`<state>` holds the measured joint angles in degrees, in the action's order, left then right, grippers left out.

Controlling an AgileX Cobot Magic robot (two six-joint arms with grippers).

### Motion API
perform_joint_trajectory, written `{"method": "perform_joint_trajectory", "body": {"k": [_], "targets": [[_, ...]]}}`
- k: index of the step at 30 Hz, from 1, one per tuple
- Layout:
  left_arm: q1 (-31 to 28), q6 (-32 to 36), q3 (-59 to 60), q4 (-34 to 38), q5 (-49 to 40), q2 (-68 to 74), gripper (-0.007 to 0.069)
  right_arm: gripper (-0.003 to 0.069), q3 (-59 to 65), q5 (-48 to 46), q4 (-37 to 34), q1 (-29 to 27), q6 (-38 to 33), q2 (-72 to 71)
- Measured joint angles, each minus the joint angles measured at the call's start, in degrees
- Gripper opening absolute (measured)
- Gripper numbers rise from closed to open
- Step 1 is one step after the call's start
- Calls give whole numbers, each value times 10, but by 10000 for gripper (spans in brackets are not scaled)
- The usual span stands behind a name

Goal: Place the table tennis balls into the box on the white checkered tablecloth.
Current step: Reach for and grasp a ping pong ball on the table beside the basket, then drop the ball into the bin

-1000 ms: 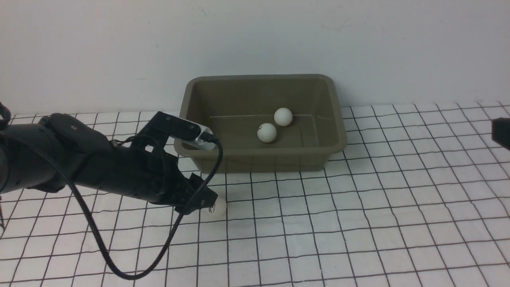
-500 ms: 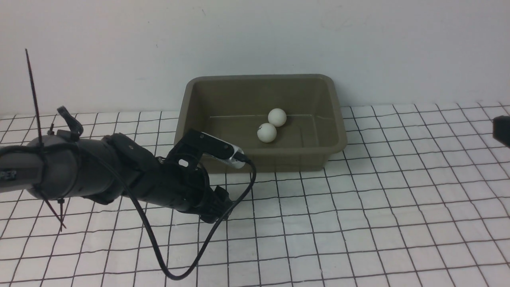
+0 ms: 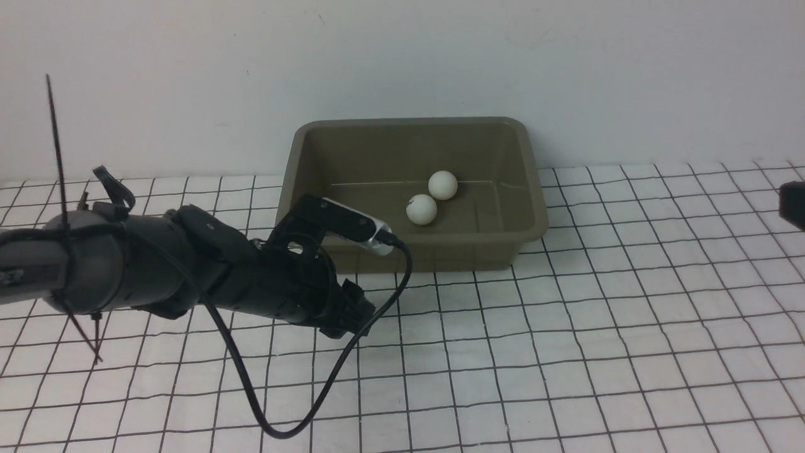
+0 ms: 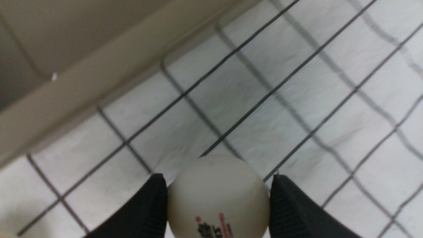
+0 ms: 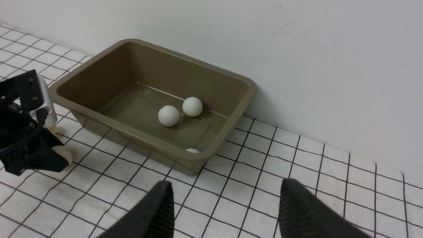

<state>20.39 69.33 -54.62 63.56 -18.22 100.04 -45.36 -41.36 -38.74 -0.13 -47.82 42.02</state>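
My left gripper [image 4: 217,180] is shut on a white table tennis ball [image 4: 218,201] with a red and dark logo, low over the white checkered tablecloth [image 3: 566,346], just in front of the box. The front view hides that ball behind the left gripper [image 3: 355,314]; the left wrist view shows it [image 5: 64,154] between the black fingers. Inside the olive-grey box [image 3: 412,124] lie two balls [image 3: 421,209] [image 3: 443,185]. A third ball [image 5: 192,150] peeks over the box's near rim. My right gripper [image 5: 226,190] stands open and empty, well to the right of the box.
The box stands against the white back wall [image 3: 402,56]. A black cable [image 3: 314,402] loops from the left wrist down over the cloth. A pale rounded shape [image 5: 53,129] sits on the cloth between the left wrist and the box wall.
My left arm slid right and forward over the ball on the cloth, and its jaws closed on it. One ball in the box rolled slightly. The right gripper stayed put.
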Motion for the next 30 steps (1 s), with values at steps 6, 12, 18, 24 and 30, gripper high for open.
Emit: {"method": "perform_joint_trajectory", "body": {"k": [6,12,18,24,30], "targets": [[3,133,-15,98,19,-41,352,391,0,-1,-1,0,0,-1],[3,293,-92,221,52,7,352,391,0,-11,-1,0,-1,-1],[3,371,-179,269,71,71,375,391,0,-17,-1,0,-1,-1],[3,360,-183,338,182,59,485,390,0,-21,-1,0,-1,-1],[3,383,-110,360,282,-70,449,390,0,-21,-1,0,-3,-1]]}}
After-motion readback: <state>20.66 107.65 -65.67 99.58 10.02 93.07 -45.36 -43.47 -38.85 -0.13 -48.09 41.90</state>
